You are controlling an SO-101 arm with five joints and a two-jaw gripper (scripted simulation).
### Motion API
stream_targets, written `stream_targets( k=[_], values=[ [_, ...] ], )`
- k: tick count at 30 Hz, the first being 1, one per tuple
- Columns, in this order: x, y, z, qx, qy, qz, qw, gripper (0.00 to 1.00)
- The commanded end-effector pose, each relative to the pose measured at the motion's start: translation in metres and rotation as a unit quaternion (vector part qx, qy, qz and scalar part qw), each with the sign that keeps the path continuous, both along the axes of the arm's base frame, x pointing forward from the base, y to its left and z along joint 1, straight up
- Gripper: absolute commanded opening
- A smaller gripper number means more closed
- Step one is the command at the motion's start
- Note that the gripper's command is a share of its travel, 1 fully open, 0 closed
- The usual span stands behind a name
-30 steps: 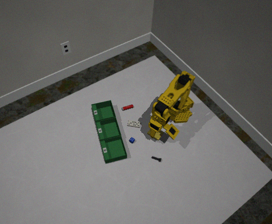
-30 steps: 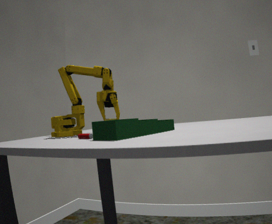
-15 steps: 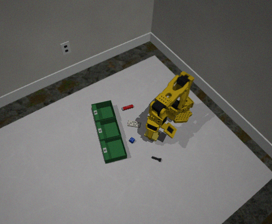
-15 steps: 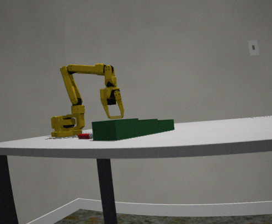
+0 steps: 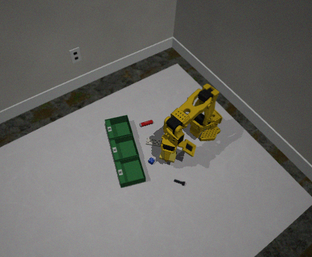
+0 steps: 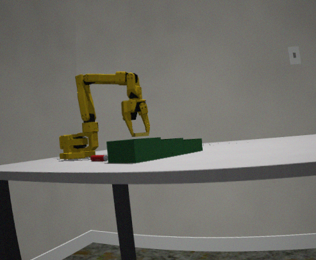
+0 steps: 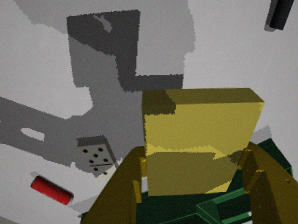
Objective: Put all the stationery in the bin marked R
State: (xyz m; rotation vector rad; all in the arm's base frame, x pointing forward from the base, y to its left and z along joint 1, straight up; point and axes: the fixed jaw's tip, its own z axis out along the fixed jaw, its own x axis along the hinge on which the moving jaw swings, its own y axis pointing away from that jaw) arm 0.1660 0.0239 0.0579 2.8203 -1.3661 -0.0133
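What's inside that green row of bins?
In the top view all three compartments of the green bins show only bare green floors. The yellow block is held in the gripper, above the table. The exterior view shows only the bins' outer wall.

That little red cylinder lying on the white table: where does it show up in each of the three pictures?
Top view: the red cylinder lies just right of the far end of the green row of bins.
Exterior view: it lies at the left, between the yellow arm's base and the bins.
Wrist view: lower left, beside the white domino.
Shared landmark: the green bins.
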Motion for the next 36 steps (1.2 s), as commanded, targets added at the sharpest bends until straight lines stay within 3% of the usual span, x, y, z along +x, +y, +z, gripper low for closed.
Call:
stream_targets(
  k=[1, 9, 27, 36],
  values=[
    [0.007, -0.001, 0.006, 0.004, -0.018, 0.004, 1.0, 0.0],
    [0.009, -0.001, 0.007, 0.004, -0.02, 0.013, 1.0, 0.0],
    [0.044, -0.013, 0.015, 0.0, -0.042, 0.138, 0.989, 0.0],
    [0.049, -0.015, 0.015, -0.001, -0.046, 0.157, 0.987, 0.0]
  ],
)
